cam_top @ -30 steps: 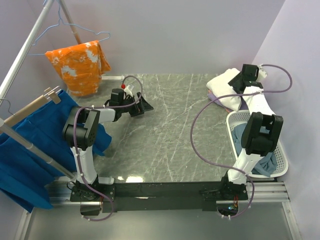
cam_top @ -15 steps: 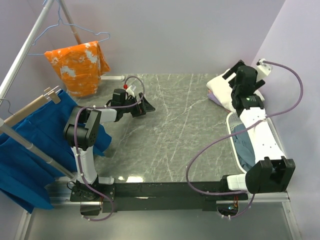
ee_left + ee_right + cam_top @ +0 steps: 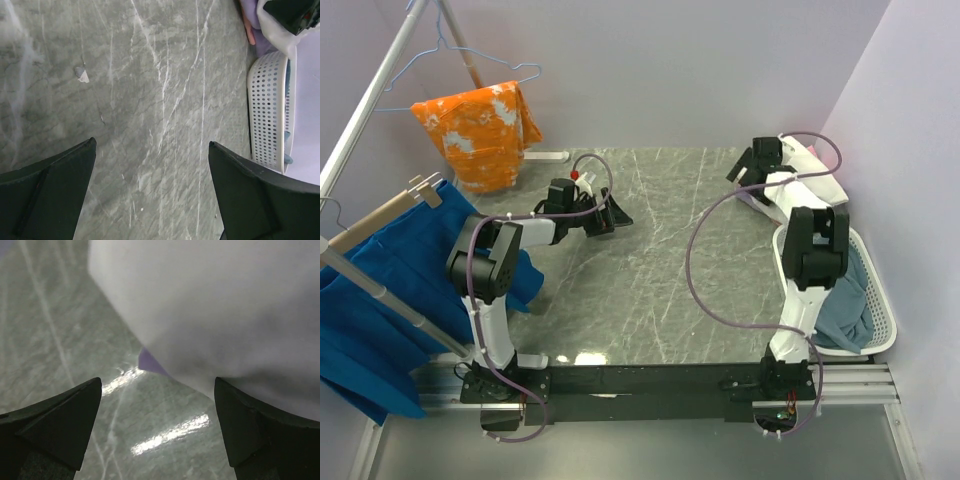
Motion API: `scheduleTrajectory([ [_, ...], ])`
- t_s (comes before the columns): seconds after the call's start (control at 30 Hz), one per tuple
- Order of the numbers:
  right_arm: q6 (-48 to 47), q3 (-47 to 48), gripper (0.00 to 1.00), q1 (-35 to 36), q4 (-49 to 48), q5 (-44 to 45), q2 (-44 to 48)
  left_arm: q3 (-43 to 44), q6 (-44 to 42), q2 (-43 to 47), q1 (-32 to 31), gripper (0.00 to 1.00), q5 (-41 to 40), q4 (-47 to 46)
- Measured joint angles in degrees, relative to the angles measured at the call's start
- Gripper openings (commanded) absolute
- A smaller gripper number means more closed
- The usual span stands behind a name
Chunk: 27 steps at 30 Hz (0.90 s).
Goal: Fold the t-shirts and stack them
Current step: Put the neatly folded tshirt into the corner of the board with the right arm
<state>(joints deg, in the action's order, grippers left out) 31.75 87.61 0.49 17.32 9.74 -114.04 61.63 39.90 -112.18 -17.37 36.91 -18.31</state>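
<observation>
- My left gripper [image 3: 610, 212] hangs over the bare left half of the table [image 3: 660, 270]. Its wrist camera shows the two fingers spread wide with only marble between them. It grips nothing.
- My right gripper [image 3: 745, 168] is out at the far right of the table, at the left edge of the folded pile. The jaws are wide apart and closed on nothing. The cloth sits ahead of the fingertips rather than between them.
- The white t-shirt [image 3: 225, 305] lies on top of that pile. From the right wrist it fills the upper right of the view, and its near edge slants down from upper left to lower right.
- A corner of the purple t-shirt [image 3: 150, 362] pokes out from under the white one and points toward the open table.
- From the left wrist I see a thin sliver of the salmon-pink t-shirt [image 3: 249, 35] at the pile's edge, beside the purple cloth.
- My own right arm covers the middle of the pile in the overhead view, so I cannot tell its long axis.
- The grey-blue t-shirt [image 3: 845, 310] lies unfolded and crumpled in the white basket [image 3: 892, 335] at the table's right edge, just nearer to me than the pile. Its length follows the basket's long axis, running from near to far.
- Off to the left, an orange garment [image 3: 480, 125] and a blue cloth [image 3: 380, 290] hang at the rack, well apart from both grippers.
</observation>
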Motion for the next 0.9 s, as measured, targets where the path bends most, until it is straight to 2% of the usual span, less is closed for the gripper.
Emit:
scheduleTrajectory([
  [0.1, 1.0, 3.9, 1.0, -1.2, 3.7, 1.8, -3.8, -0.2, -0.7, 0.9, 0.0, 0.99, -1.4, 1.6],
  [0.33, 1.5, 3.7, 1.0, -4.8, 4.1, 8.2, -1.6, -0.2, -2.4, 1.0, 0.0, 0.99, -4.5, 5.2],
  [0.43, -0.3, -1.0, 1.0, -5.7, 0.1, 7.3, 2.5, -0.2, -2.8, 1.2, -0.1, 0.99, -6.7, 6.6],
  [0.57, -3.7, -10.1, 1.0, -4.9, -5.6, 2.8, 11.6, -0.3, -4.1, 4.9, -0.4, 0.99, -14.2, 10.4],
  [0.9, -11.2, -21.9, 1.0, 8.1, -13.1, -3.0, 32.5, -1.1, -7.1, 25.0, -1.1, 1.0, -35.0, 17.4],
])
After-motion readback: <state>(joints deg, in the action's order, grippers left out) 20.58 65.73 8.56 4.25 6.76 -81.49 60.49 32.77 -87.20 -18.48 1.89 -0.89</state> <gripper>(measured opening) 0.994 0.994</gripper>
